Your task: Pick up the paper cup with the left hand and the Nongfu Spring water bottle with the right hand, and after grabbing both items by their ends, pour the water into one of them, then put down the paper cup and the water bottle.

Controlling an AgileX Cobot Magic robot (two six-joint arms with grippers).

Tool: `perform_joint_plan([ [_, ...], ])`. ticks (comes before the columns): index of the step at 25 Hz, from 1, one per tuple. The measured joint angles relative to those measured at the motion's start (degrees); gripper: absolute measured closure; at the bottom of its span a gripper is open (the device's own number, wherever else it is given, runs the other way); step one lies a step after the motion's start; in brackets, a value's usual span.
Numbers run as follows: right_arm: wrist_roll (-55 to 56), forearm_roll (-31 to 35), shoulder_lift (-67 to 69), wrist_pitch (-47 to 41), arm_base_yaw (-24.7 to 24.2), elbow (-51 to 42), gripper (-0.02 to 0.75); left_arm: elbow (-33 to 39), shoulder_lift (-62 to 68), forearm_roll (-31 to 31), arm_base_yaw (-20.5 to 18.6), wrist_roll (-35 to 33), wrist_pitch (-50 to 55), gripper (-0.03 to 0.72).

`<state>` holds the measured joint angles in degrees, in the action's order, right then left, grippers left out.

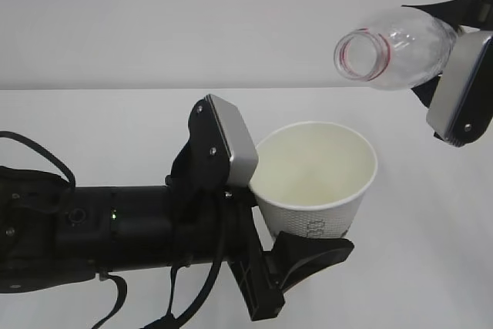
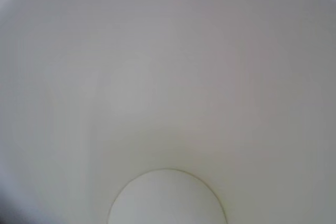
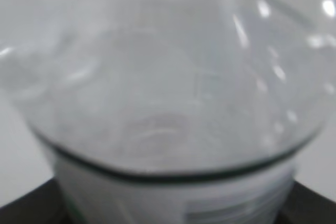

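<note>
**Cup held below a tilted, uncapped bottle**

The left hand clamps the paper cup: a grey-plated finger presses the cup's left side and a black finger cradles it from beneath on the right. The cup is lifted off the white table and leans toward the camera, so its open mouth shows. The left wrist view looks straight down into the cup, where the pale inner wall and round bottom are visible; whether any water lies there cannot be told. Faint grey lettering runs down the cup's outer wall just above the black finger, too small to read.

Up and to the right of the cup, well apart from its rim, the right hand grips the Nongfu Spring water bottle around its body. The bottle lies nearly level, its uncapped mouth with the red neck ring pointing left toward the cup. The right wrist view is filled by the bottle's clear shoulder, blurred, with a pale label edge below; no writing there is legible.
</note>
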<state>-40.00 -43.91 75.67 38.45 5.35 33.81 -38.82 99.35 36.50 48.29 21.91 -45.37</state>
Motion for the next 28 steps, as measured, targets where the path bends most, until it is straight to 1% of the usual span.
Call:
perform_joint_plan([
  [5,-2.61,2.00,0.00,0.00,0.00,0.00,0.288,0.00,0.00,0.25,0.00,0.00,-1.18,0.118],
  [8,-4.31,2.55,0.00,0.00,0.00,0.00,0.288,0.00,0.00,2.00,0.00,0.00,-1.57,0.120],
  [18,-7.80,2.77,0.00,2.37,0.00,0.00,0.288,0.00,1.21,3.34,0.00,0.22,-2.04,0.124],
  [22,-8.10,2.77,0.00,2.37,0.00,0.00,0.288,0.00,3.57,5.94,0.00,1.43,-2.68,0.125],
  [28,-8.18,2.77,0.00,2.37,0.00,0.00,0.288,0.00,4.04,5.70,0.00,1.86,-4.90,0.125],
])
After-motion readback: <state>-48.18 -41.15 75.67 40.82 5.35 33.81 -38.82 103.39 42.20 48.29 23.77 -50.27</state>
